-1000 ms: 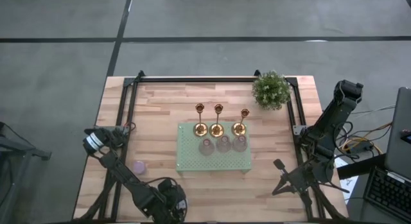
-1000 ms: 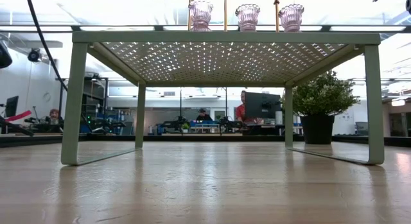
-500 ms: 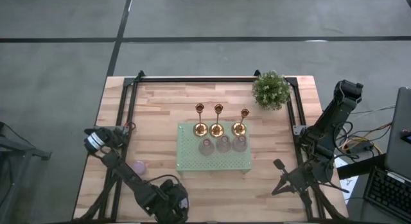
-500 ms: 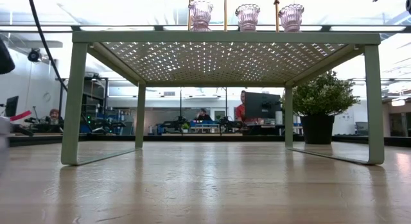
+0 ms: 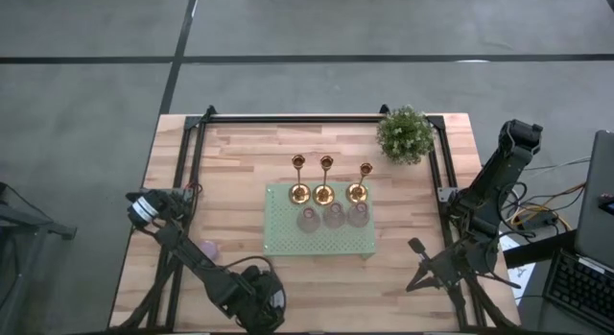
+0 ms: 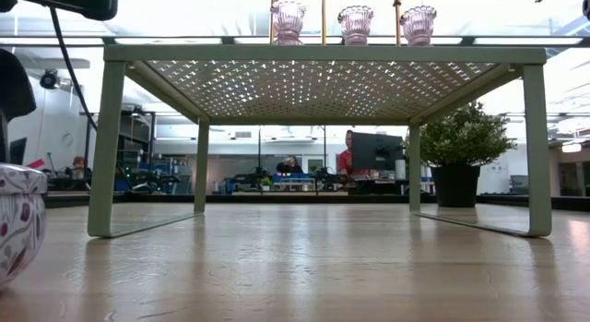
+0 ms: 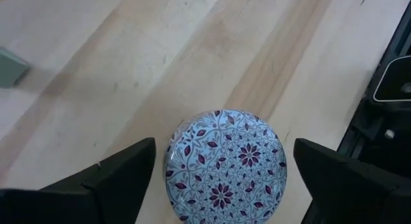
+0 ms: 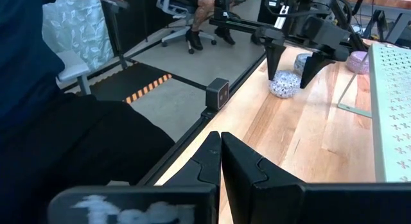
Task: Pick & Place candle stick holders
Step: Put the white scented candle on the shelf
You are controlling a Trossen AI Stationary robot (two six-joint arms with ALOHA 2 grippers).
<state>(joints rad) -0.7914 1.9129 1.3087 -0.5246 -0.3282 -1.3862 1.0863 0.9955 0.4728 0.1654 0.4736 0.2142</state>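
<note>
A squat round holder with a white and purple flower pattern [image 7: 225,163] stands on its base on the wood table, near the near left edge; it also shows at the left edge of the low view [image 6: 18,230]. My left gripper [image 7: 225,153] is open above it, one finger on each side with a small gap; from above [image 5: 257,299] it hides the holder. Three gold holders [image 5: 324,191] and three pinkish glass holders [image 5: 333,216] stand on a green rack [image 5: 317,241]. My right gripper [image 8: 221,153] is shut and empty at the table's right side.
A small pink holder [image 5: 208,249] stands on the table beside my left arm, and another patterned one [image 8: 302,60] stands behind the gripper. A potted plant [image 5: 404,133] is at the far right. A dark frame rail [image 7: 385,102] runs close by.
My left gripper has moved a little. The patterned holder has come into the low view from the left and now stands on the table.
</note>
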